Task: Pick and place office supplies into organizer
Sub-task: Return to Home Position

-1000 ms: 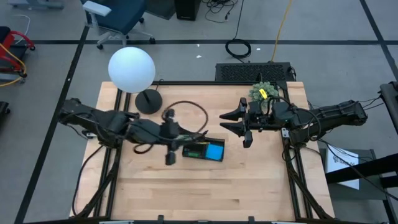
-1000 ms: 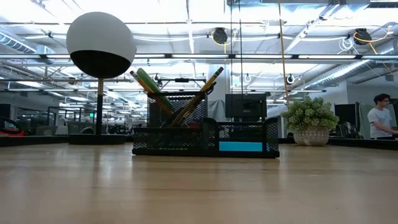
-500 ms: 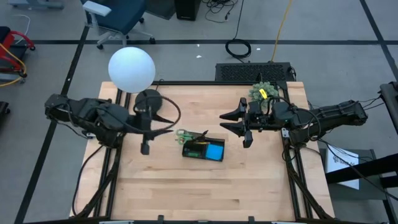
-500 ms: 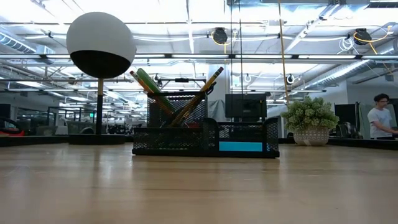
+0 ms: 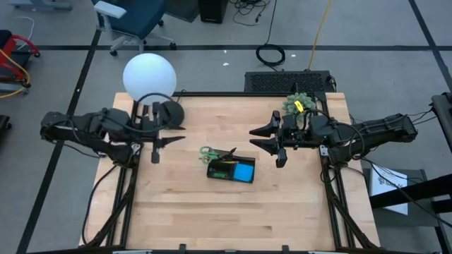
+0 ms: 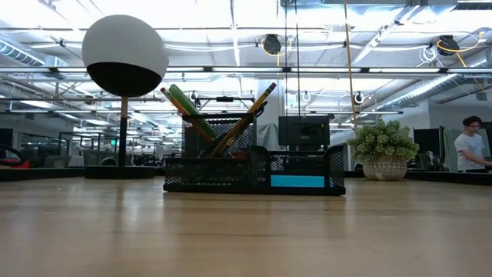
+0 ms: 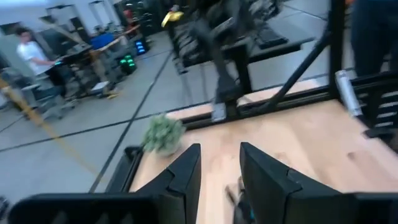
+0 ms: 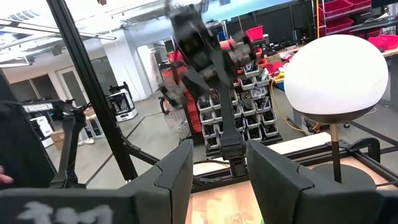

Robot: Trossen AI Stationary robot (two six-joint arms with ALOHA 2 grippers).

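A pale wooden desk (image 5: 212, 219) is standing on grey floor in a big open workshop. A blue office chair (image 5: 134, 20) and cables are lying beyond it, and a person (image 6: 467, 146) is sitting far off. The black mesh organizer (image 5: 224, 170) is sitting near the desk's middle. It is holding the blue pad (image 5: 244, 171) in its lower section, while pencils (image 6: 247, 117) and green-handled scissors (image 5: 209, 151) are leaning out of the taller one. A globe lamp (image 5: 149, 77) and a plant (image 5: 296, 104) are standing along the far edge.

The left gripper (image 7: 219, 155) is hovering beside the lamp base (image 5: 169, 113), jaws slightly parted and gripping nothing. The right gripper (image 8: 219, 149) is hanging near the plant, jaws apart and empty.
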